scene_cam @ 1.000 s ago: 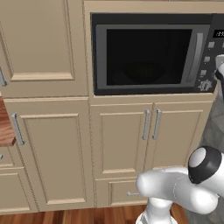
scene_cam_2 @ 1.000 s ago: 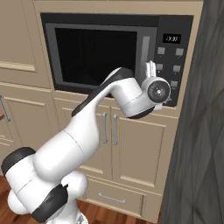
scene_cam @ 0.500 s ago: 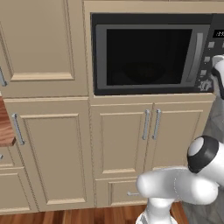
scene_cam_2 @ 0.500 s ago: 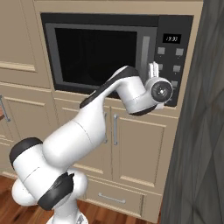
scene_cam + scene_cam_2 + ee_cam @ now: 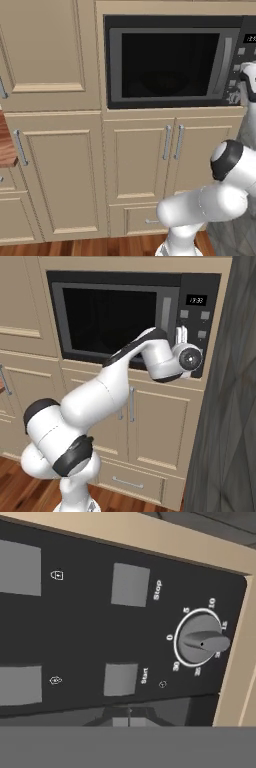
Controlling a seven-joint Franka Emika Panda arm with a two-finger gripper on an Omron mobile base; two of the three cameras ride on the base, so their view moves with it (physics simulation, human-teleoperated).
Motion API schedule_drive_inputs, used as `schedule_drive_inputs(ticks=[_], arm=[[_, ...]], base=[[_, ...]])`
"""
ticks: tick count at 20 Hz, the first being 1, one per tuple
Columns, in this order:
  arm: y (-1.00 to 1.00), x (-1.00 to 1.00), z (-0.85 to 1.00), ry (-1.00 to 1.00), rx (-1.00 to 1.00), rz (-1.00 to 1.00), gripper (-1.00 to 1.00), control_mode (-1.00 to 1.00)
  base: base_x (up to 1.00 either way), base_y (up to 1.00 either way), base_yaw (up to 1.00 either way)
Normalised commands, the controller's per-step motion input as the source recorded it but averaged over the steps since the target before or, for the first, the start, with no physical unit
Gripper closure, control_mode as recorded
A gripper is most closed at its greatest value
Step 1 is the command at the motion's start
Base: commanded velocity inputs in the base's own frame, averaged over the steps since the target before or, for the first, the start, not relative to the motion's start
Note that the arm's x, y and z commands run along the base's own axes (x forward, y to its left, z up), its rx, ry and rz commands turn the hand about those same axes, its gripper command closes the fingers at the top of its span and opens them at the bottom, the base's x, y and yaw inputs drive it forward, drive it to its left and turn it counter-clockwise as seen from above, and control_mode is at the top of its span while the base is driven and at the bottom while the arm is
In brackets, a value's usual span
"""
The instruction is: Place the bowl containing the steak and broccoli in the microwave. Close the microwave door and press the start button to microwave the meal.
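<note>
The microwave (image 5: 170,62) is built into the beige cabinets, and its microwave door (image 5: 115,316) is closed, with the silver bar handle (image 5: 166,316) on the right. The bowl, the steak and the broccoli are hidden behind the dark glass. My gripper (image 5: 181,335) is shut and empty, its tips right at the lower part of the button panel (image 5: 197,321). In the hand view my gripper (image 5: 129,718) sits just below the grey start button (image 5: 120,679). The stop button (image 5: 130,584) is above that, and a timer dial (image 5: 201,643) is to the right.
Beige cabinet doors (image 5: 140,160) with bar handles stand below the microwave, and a tall cabinet (image 5: 50,50) is to its left. A dark grey wall (image 5: 232,406) rises close on the right of the panel. A wooden counter edge (image 5: 6,145) shows at far left.
The arm has stretched further forward and its elbow has risen. The hand has moved a little closer to the button panel, and the gripper has stayed shut.
</note>
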Motion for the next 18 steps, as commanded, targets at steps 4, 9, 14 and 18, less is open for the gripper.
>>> schedule_drive_inputs(ticks=[4,9,14,18], arm=[[-0.14,0.36,-0.09,-0.01,0.05,0.0,1.0,-1.0],[-0.09,0.39,-0.18,-0.02,0.04,0.0,1.0,-1.0],[-0.09,0.42,-0.19,-0.06,0.03,0.0,1.0,-1.0],[0.1,0.72,-0.34,-0.16,0.0,-0.04,1.0,-1.0]], base=[[0.0,0.0,0.0],[0.0,0.0,0.0],[0.0,0.0,0.0],[0.0,0.0,0.0]])
